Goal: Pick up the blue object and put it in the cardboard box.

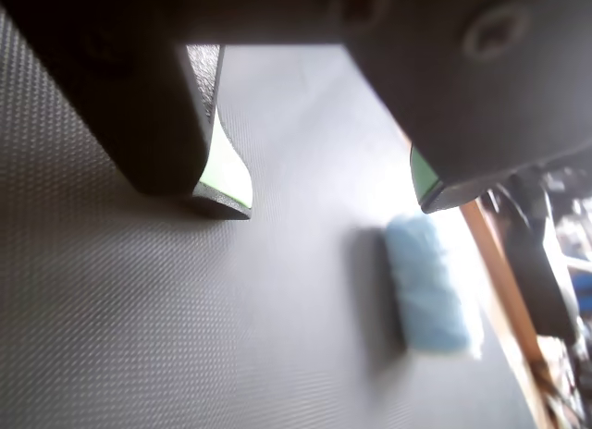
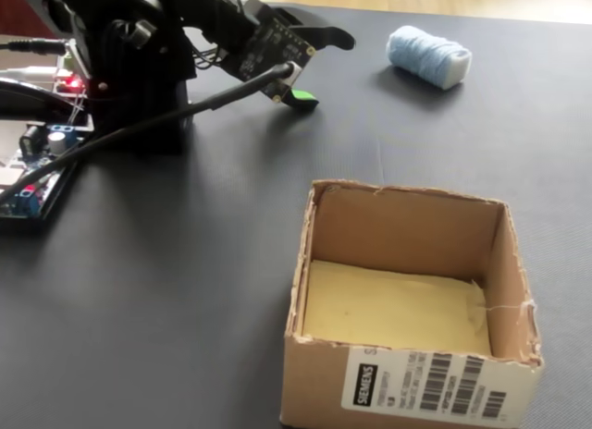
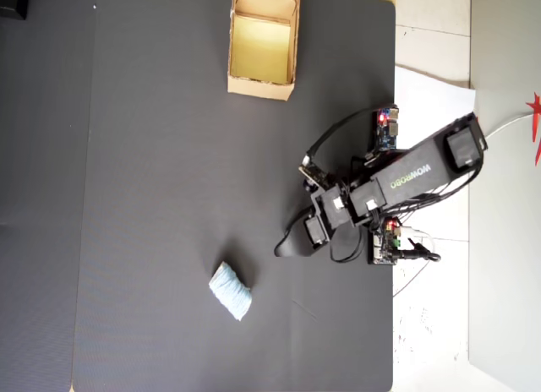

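Observation:
The blue object (image 1: pixel 427 286) is a pale blue ribbed roll lying on the black mat, just beyond and to the right of my gripper (image 1: pixel 328 202) in the wrist view. My gripper is open, its jaws with green pads wide apart and only mat between them. In the fixed view the blue object (image 2: pixel 428 55) lies at the far right, apart from the gripper (image 2: pixel 326 70). The cardboard box (image 2: pixel 319 383) stands in the foreground with a bare yellowish inside. From overhead, the blue object (image 3: pixel 230 291) lies left of and below the gripper (image 3: pixel 287 247), and the box (image 3: pixel 260 88) stands at the top.
The arm's base and circuit boards (image 2: pixel 28 170) with cables sit at the mat's left edge in the fixed view. The black mat (image 3: pixel 152 189) ends at the right in the overhead view, with white floor (image 3: pixel 431 88) beyond. A wooden strip (image 1: pixel 499 272) borders the mat near the blue object.

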Tool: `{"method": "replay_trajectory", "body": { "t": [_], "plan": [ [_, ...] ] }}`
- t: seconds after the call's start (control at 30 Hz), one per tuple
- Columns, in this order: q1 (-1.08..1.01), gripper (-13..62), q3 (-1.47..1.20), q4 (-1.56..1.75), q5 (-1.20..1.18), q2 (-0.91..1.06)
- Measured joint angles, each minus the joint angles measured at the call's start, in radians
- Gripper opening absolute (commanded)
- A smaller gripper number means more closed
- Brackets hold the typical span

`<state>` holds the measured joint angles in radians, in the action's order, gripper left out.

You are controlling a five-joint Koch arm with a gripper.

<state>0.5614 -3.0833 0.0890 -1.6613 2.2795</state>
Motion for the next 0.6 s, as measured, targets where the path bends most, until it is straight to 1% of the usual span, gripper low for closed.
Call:
{"method": "replay_trajectory", "body": {
  "t": [0.2, 0.6],
  "plan": [
    [0.092, 32.9, 0.000, 0.008, -0.006, 0.000],
    [0.124, 32.9, 0.055, -0.011, -0.048, 0.000]
  ]
}}
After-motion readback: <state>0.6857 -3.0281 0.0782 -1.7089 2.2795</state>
